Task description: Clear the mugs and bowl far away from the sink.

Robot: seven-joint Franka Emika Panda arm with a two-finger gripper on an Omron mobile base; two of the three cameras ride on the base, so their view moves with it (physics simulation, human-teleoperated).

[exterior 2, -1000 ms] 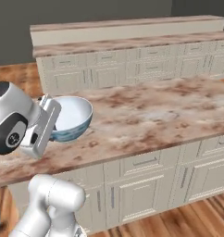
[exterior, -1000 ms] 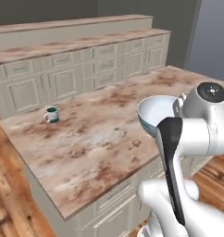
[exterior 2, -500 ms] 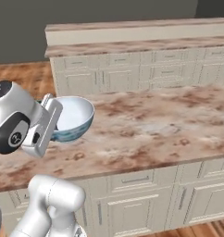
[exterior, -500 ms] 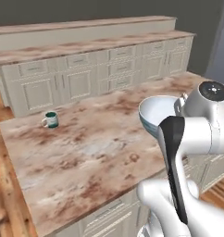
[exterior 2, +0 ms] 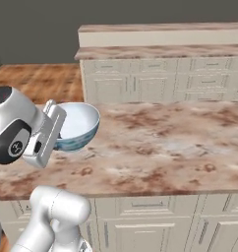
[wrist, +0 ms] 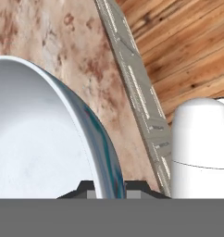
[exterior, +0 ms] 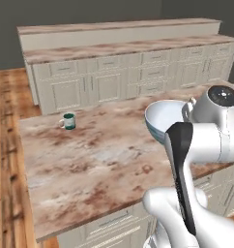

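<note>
And here's the bowl [exterior: 165,118] up in the air, carried at the end of the arm, hanging clear above the marbled counter [exterior: 90,160] near its edge on the robot's side. The tool [wrist: 109,187] is pinching the bowl's rim, one finger tip on the pale inside and one on the banded outside, jaws pressed close on that thin wall; from the right base view the bowl [exterior 2: 76,125] sits tilted beside the hand, its mouth turned partly upward. By my reading, this is the carrying step: the bowl is lifted and in transit, and the sink is nowhere to be seen from here, so the bowl looks to be well away from it. What the next move calls for, I'd say, is picking a bare stretch of counter, bringing the bowl down level so its base meets the surface flat, and only then spreading the jaws, because a rim pinch on a deep bowl could let it swing or tip if released early. Now the count: one bowl, in the grip. One mug [exterior: 68,121], the teal one with the pale rim, standing upright on the far left part of the counter, well apart from the bowl. No second mug shows from these angles. Behind it all, a long run of cream cabinets [exterior 2: 190,81].
</note>
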